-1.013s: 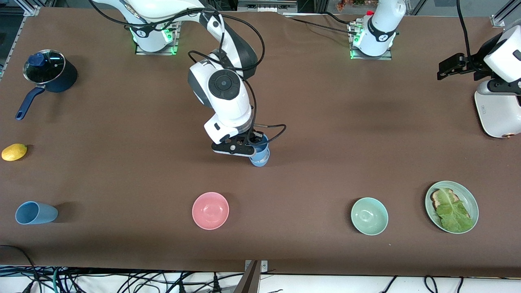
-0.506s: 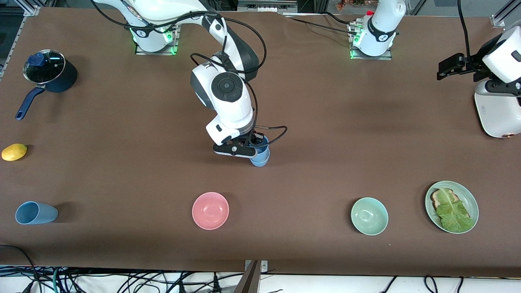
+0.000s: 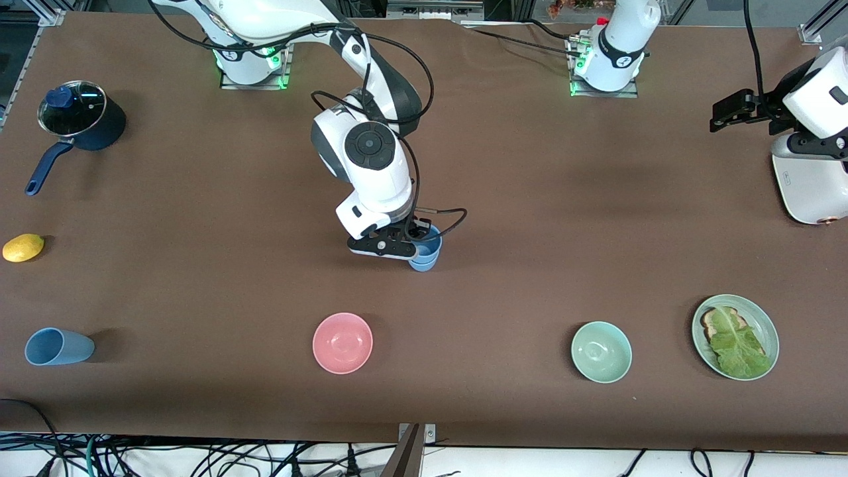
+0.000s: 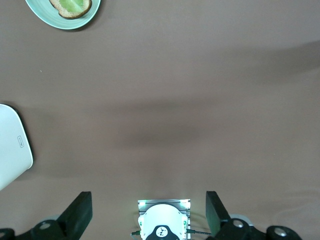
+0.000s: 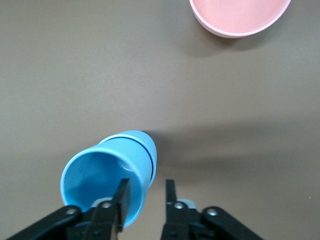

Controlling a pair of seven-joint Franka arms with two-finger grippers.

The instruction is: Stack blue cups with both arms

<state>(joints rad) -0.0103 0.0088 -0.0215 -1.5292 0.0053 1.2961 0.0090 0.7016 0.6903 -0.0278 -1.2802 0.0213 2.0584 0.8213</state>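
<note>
— Nearest the front camera, at the right arm's end of the table: what's that?

— Lone blue cup (image 3: pixel 58 346), on its side. Long axis runs along the table's length, mouth toward the right arm's end. Not yet stacked.

— Next in?

— Pink bowl (image 3: pixel 342 342), then the stacked pair (image 3: pixel 424 252) mid-table, farther from the camera than the bowl.

— Anything changed there?

— Yes. A second ago the upper cup (image 5: pixel 107 175) rode higher, pinched at its rim. Now it sits lower, nested in the lower cup (image 5: pixel 148 145). The right gripper (image 5: pixel 145 200) has parted its fingers; one is inside the mouth, one outside, with nothing clamped.

— Meaning?

— My read: this stack step is done and the cup is released; the toppled cup remains.

— How is the pair oriented?

— Upright, mouths up, long axis vertical.

— Farthest?

— Left gripper (image 3: pixel 723 114), fingers spread wide and empty, waiting above bare table beside the white appliance (image 3: pixel 809 185) at the left arm's end.
</note>
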